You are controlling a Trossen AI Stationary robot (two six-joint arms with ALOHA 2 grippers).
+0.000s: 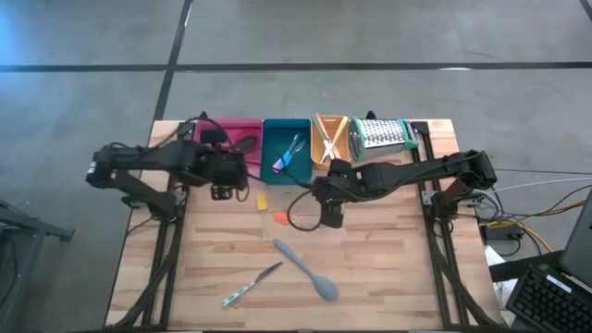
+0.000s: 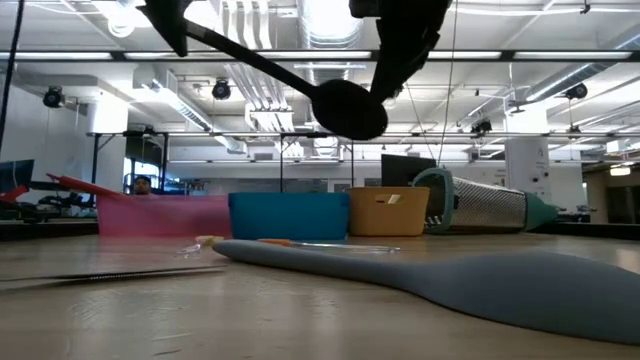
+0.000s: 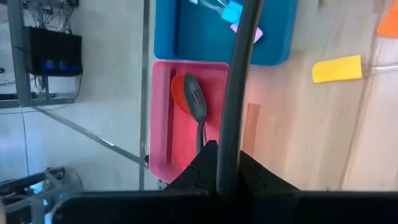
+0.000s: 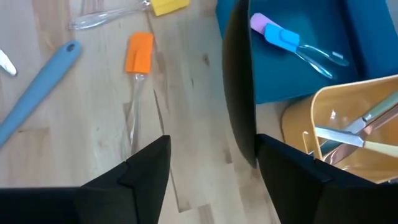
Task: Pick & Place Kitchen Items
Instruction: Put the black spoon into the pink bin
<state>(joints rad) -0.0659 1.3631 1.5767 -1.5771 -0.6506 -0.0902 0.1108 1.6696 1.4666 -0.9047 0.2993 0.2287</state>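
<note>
Both arms meet over the middle of the counter point(image 1: 388, 277), and between them runs a long black spoon point(image 2: 345, 105), carried well clear of the wood. The left hand point(image 1: 220, 191) is clamped shut on its handle end; in the left wrist view the dark shaft point(image 3: 239, 87) runs straight out from between the fingers, away over the pink tray point(image 1: 242, 129) and the blue tray point(image 1: 274, 134). The spoon's long axis lies roughly left to right, bowl end toward the right arm.

The right hand point(image 1: 331, 218) stands with its fingers spread wide, and the spoon's dark bowl point(image 4: 239, 81) sits between them without being pinched, as far as I can tell. So the spoon looks to belong to the left hand alone.

That matters for what comes next, I'd judge: the pink tray, already holding a slotted spoon point(image 3: 196, 102) and a red spatula point(image 3: 179, 93), lies just on the far side of the left hand, so the left arm is the nearer one to drop it in.
</note>
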